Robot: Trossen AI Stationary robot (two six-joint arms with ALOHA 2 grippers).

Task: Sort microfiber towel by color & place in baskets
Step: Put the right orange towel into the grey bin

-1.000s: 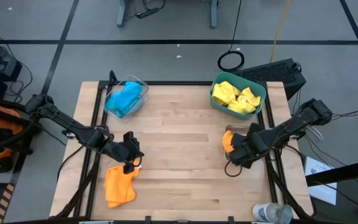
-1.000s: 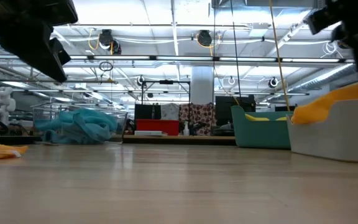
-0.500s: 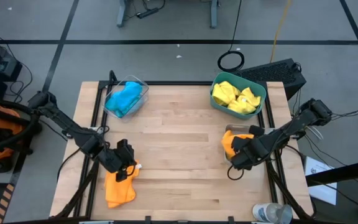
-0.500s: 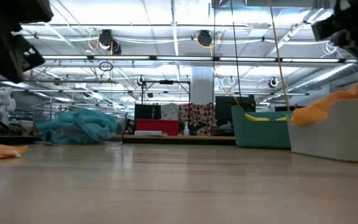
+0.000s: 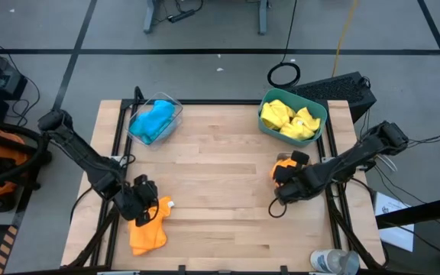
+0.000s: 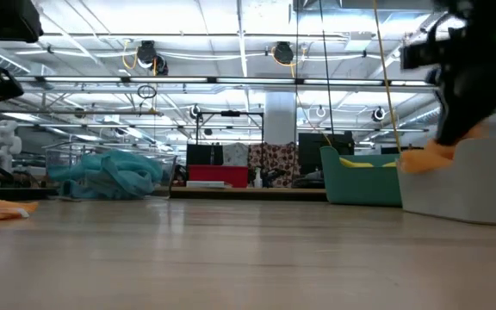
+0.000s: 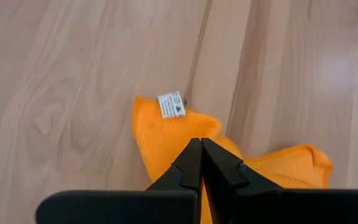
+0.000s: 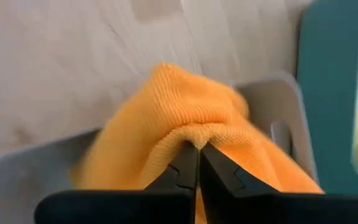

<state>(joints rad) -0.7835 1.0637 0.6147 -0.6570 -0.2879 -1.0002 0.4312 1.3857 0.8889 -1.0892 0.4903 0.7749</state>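
My right gripper [image 8: 199,148] had its fingers pinching the orange towel [image 8: 185,127] in the grey basket [image 8: 272,102]; left gripper [image 7: 201,144], fingers pressed together, hovered above the other orange towel [image 7: 166,134]

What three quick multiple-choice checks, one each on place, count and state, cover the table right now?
1. Where do the blue towels lie?
A. clear bin
B. teal bin
C. bare table

2. How many orange towels show?
A. one
B. two
C. three

3. How is the left gripper?
A. wide open
B. shut
C. out of view

Answers:
1 A: they fill the clear bin at the far left.
2 B: one on the table, one in the grey bin under the right gripper.
3 B: its fingers meet over the table's orange towel.
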